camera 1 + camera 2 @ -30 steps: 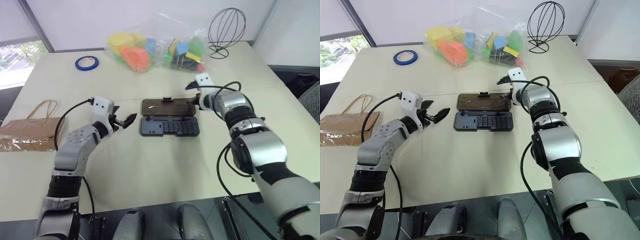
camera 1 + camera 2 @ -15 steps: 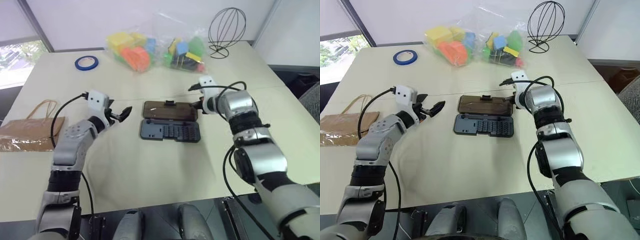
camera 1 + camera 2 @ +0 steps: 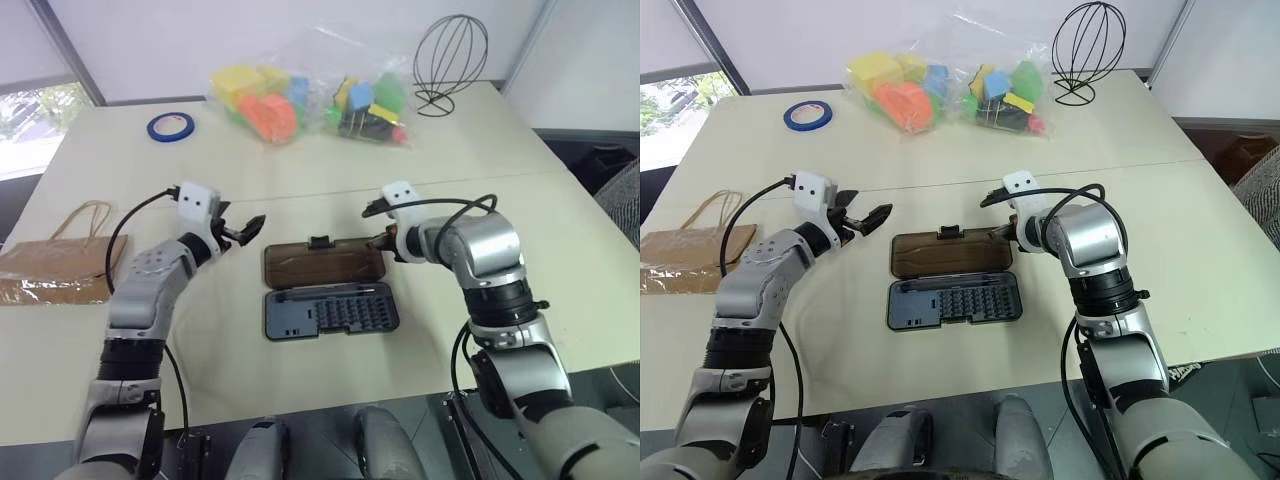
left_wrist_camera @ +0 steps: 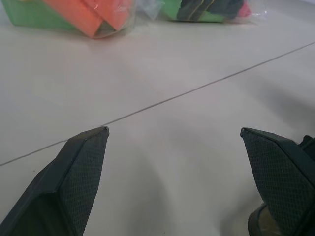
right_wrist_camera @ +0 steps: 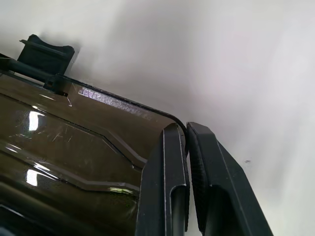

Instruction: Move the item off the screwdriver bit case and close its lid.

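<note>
The counter [image 3: 330,390] carries everything, and the case [image 3: 325,290] is the landmark here. Compared with one second ago, the case lies nearer to the robot's edge of the counter: its distance from the toy bags [image 3: 310,100] and the tape roll [image 3: 170,126] is clearly bigger now. It looks as if the right arm has pulled it back by the lid. The case is not closed: the tray of bits [image 3: 330,312] lies open and the lid [image 3: 322,264] lies flat behind it, with the latch tab [image 3: 320,241] on the far edge.

The paper bag [image 3: 60,262] lies far to the left of the case, near the left edge of the counter, so the first part of the task is done. Only the closing of the lid remains.

The right end effector [image 3: 385,243] is at the far right corner of the lid. In the right wrist view its fingers [image 5: 167,196] are clenched almost together, with the rim of the lid corner at the thin gap between them. I judge that it is pinching the lid edge, but I cannot confirm a firm hold. The left end effector [image 3: 245,229] hovers just left of the case, released and wide open, holding nothing.

My judgement: the next move is to lift this corner and fold the lid forward over the tray. The thin pinch could slip.
</note>
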Robot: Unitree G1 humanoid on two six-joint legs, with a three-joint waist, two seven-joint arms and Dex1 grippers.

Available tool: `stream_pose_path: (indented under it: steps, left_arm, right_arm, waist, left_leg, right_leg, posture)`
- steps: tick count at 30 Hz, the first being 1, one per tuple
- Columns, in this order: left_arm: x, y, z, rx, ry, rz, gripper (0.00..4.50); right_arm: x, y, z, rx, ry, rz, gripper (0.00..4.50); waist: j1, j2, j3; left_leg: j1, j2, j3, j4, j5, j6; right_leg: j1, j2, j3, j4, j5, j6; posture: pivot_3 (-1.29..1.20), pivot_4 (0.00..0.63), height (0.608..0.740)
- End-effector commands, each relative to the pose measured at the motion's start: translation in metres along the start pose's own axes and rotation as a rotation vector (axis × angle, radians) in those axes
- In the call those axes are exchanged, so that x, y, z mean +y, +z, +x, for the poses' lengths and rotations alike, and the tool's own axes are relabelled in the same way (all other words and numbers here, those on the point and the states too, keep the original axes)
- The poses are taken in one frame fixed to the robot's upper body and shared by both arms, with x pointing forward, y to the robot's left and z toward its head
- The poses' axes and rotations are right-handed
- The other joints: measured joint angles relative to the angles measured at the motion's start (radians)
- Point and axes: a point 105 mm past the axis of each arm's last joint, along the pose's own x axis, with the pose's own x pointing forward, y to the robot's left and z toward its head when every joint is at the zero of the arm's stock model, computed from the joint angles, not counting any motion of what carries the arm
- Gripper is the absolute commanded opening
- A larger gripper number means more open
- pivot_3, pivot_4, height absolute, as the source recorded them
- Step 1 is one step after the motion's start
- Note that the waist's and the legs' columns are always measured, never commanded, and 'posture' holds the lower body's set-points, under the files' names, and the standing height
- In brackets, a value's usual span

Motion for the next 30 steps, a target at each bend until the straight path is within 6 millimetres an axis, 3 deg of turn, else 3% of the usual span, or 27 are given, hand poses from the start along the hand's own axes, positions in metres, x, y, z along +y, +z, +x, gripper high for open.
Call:
stream_pose_path:
  steps: [1,16,20,26,30]
  left_arm:
    - [0.0,0.019,0.0,-0.062,-0.005,0.042,4.5]
    - [-0.001,0.018,-0.003,-0.062,-0.006,0.049,4.5]
    - [-0.001,0.017,-0.004,-0.059,-0.008,0.05,4.5]
    - [-0.015,0.025,-0.015,-0.063,-0.141,-0.01,4.5]
    - [-0.037,0.043,-0.038,-0.061,-0.319,-0.044,4.5]
  right_arm:
    - [0.006,0.008,-0.003,-0.045,0.014,-0.036,0.03]
    - [0.005,0.009,0.0,-0.05,0.025,-0.063,0.03]
    - [0.002,0.01,-0.001,-0.06,0.019,-0.06,1.43]
    - [-0.002,0.024,-0.015,-0.128,0.011,-0.115,4.48]
    - [0.006,0.042,-0.041,-0.237,0.125,-0.145,4.48]
  waist:
    - [0.0,0.0,0.0]
    - [0.0,0.0,0.0]
    - [0.0,0.0,0.0]
    - [0.001,0.0,0.0]
    - [0.0,0.0,0.0]
  left_leg:
    - [0.0,0.0,0.0,0.0,0.0,0.0]
    - [0.0,0.0,0.0,0.0,0.0,0.0]
    - [0.0,0.0,0.0,0.0,0.0,0.0]
    - [0.0,0.0,0.0,0.0,0.0,0.0]
    - [-0.001,0.0,0.0,0.0,0.0,0.0]
  right_leg:
    - [0.0,0.0,0.0,0.0,0.0,0.0]
    - [0.0,0.0,0.0,0.0,0.0,0.0]
    - [0.0,0.0,0.0,0.0,0.0,0.0]
    - [0.0,0.0,0.0,0.0,0.0,0.0]
    - [-0.001,0.0,0.0,0.0,0.0,0.0]
  posture:
    - [0.0,0.15,0.74]
    - [0.0,0.15,0.74]
    - [0.0,0.15,0.74]
    - [0.0,0.15,0.74]
    - [0.0,0.15,0.74]
